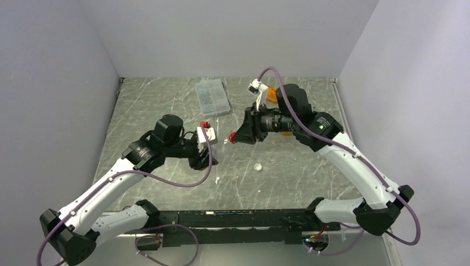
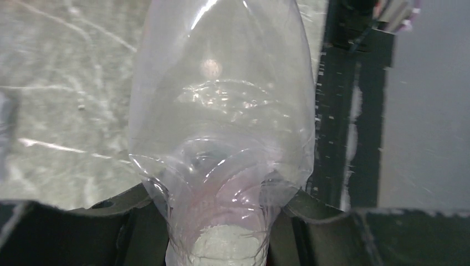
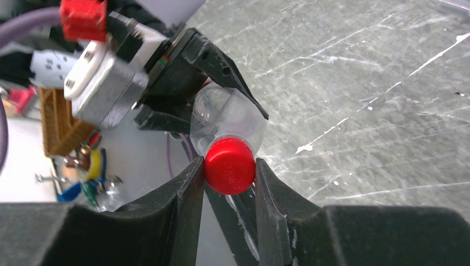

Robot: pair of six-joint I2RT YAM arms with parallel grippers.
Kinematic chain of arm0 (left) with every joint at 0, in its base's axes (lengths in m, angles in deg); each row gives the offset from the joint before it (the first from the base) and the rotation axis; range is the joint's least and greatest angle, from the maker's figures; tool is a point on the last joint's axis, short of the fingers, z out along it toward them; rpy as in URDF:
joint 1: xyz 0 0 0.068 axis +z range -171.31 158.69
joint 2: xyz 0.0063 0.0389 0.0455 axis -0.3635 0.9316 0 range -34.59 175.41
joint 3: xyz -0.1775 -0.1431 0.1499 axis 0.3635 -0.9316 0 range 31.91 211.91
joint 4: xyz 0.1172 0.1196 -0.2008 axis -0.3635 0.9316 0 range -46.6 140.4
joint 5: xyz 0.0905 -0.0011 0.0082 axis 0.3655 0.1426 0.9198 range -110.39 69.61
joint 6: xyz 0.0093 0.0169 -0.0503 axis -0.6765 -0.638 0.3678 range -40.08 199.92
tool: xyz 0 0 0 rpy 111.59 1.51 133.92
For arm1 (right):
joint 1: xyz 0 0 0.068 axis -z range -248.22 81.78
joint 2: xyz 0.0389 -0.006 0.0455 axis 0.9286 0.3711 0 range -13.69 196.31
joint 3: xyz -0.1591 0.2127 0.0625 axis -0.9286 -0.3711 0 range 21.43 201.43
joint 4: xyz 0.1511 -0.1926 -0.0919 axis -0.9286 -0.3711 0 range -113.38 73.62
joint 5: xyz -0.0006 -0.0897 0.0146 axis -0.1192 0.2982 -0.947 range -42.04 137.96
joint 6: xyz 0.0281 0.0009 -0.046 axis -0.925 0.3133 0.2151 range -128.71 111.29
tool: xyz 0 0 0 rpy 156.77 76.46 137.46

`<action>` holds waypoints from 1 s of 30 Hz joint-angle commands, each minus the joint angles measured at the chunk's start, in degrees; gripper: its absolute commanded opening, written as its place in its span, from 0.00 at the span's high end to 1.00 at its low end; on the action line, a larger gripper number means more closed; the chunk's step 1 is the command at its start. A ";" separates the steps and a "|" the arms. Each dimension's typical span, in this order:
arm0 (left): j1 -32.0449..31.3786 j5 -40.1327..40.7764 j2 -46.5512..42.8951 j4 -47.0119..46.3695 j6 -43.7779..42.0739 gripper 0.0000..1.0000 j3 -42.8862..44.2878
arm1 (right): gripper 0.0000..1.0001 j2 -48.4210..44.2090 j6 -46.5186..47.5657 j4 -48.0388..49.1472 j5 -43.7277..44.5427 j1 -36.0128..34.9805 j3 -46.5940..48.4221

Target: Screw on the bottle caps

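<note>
- Find the right end effector [image 3: 228, 183] at the lower middle of the right wrist view, closed tight on the small round red plastic cap [image 3: 230, 165], with a dark finger against each side.
- See that cap seated on the neck of the squat clear colourless plastic bottle [image 3: 226, 117], just above it in the frame and held off the grey marbled table [image 3: 360, 83].
- Find the left end effector [image 2: 219, 238] at the bottom of the left wrist view, clamped on the same bottle, with the see-through body filling the middle of the frame.
- Judge the step as threading the cap down.
- Line up the cap face square to the neck before turning, to avoid cross-threading.
- Turn the right wrist about the neck's own axis, pressing only lightly along it.
- Hold firm on the left side to stop any spinning, yet not hard enough to buckle a wall likely thin and soft.
- Open, rotate back and re-grip at the end of wrist travel.
- Leave alone the small whitish round cap [image 1: 258, 165] at lower centre of the top view and the flat clear compartment box [image 1: 213, 97] at upper centre.
</note>
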 commanded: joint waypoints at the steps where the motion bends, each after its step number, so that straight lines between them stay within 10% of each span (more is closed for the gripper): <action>1: 0.08 13.76 -2.36 -12.17 -1.93 0.92 3.61 | 1.00 4.14 -12.40 -0.69 -0.70 0.66 3.26; 20: -10.97 41.76 -0.78 -17.56 -15.16 0.95 3.17 | 1.00 11.86 -34.34 10.10 3.14 2.45 -1.20; 26: -10.75 35.94 -0.19 -10.58 -10.23 0.98 3.09 | 0.29 5.99 -23.41 4.46 11.42 4.36 2.81; 30: -7.76 23.28 0.78 -4.75 -6.53 1.00 3.73 | 0.08 0.74 -12.65 1.65 14.04 5.43 4.82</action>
